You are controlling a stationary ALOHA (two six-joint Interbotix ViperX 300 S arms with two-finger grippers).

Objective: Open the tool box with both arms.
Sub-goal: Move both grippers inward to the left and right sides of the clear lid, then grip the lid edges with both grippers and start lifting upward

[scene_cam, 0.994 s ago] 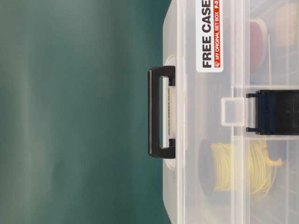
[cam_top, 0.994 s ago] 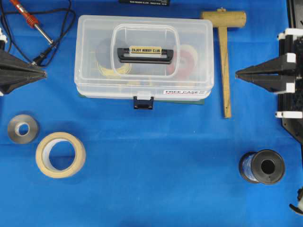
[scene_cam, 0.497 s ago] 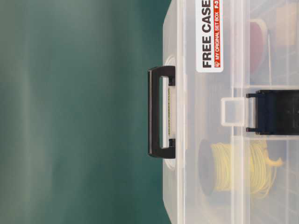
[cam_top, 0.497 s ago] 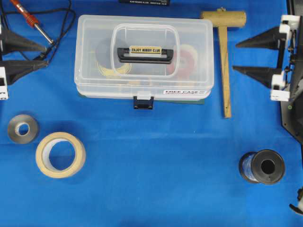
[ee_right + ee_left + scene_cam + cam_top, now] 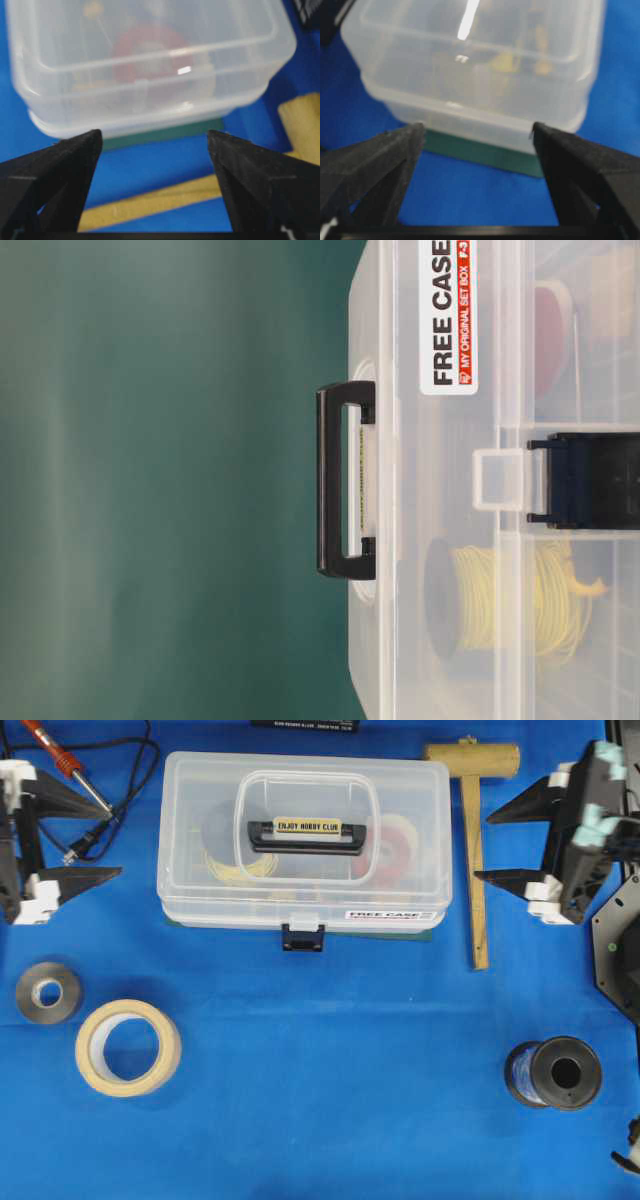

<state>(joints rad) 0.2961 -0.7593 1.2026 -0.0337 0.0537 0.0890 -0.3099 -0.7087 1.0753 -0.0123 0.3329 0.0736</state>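
Note:
The clear plastic tool box [image 5: 400, 830] lies closed on the blue cloth. Its black handle [image 5: 306, 837] reads "ENJOY HOBBY CLUB" and its dark blue latch [image 5: 303, 936] sits at the front edge. The table-level view shows the box [image 5: 420, 540], its handle [image 5: 332, 480] and its latch [image 5: 590, 480] close up. My left gripper [image 5: 112, 840] is open and empty, left of the box. In the left wrist view the gripper [image 5: 477, 132] faces the box's end [image 5: 480, 75]. My right gripper [image 5: 482, 847] is open and empty, right of the box. In the right wrist view the gripper [image 5: 155, 135] faces the box [image 5: 150, 65].
A wooden mallet [image 5: 473, 830] lies between the box and my right gripper, also in the right wrist view [image 5: 150, 202]. A soldering iron [image 5: 70, 765] lies at the back left. A grey roll [image 5: 48, 992], a masking tape roll [image 5: 128, 1047] and a black spool [image 5: 557, 1072] lie nearer the front.
Both grippers went from shut to wide open. Both have moved inward a little toward the box. The box has not moved.

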